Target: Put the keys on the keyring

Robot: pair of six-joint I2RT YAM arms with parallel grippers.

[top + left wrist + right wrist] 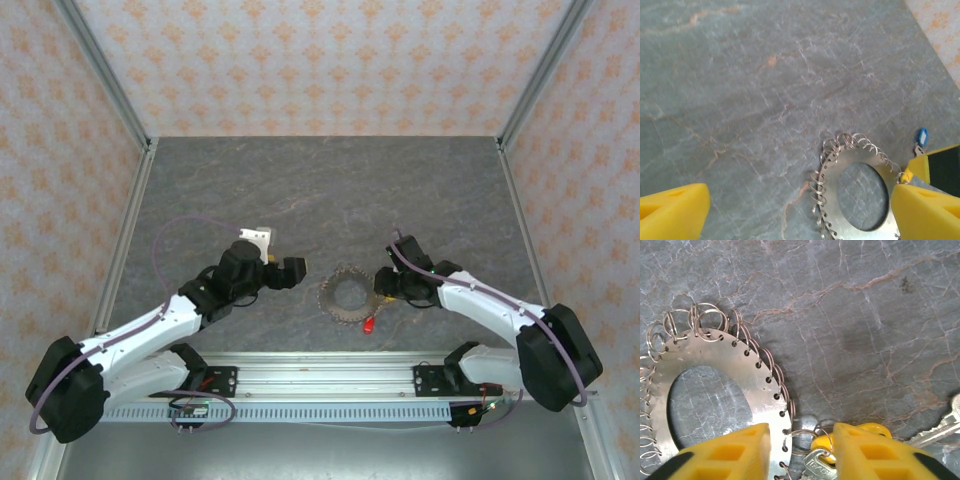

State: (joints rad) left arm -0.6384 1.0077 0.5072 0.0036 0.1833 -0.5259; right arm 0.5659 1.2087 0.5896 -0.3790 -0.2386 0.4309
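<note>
Left gripper (800, 200) is wide open with nothing clamped. We see its yellow fingers (675, 212) over the grey stone table (740, 100). The keyring (832, 172) lies flat on the table between the two grippers, a metal plate with small wire loops round its rim. It is just beside the finger at the right of the left wrist view. The blue key (922, 136) lies off to the right of the ring. Right gripper (801, 432) has its jaws part way apart, one finger over the ring's plate, the other off it. In the gap we see a wire loop, the yellow key (822, 444) and a lettered key; we cannot tell if a finger touches them. A silver key blade (940, 427) lies off to the side. The red key (370, 324) lies on the table just beside the ring's near edge.
</note>
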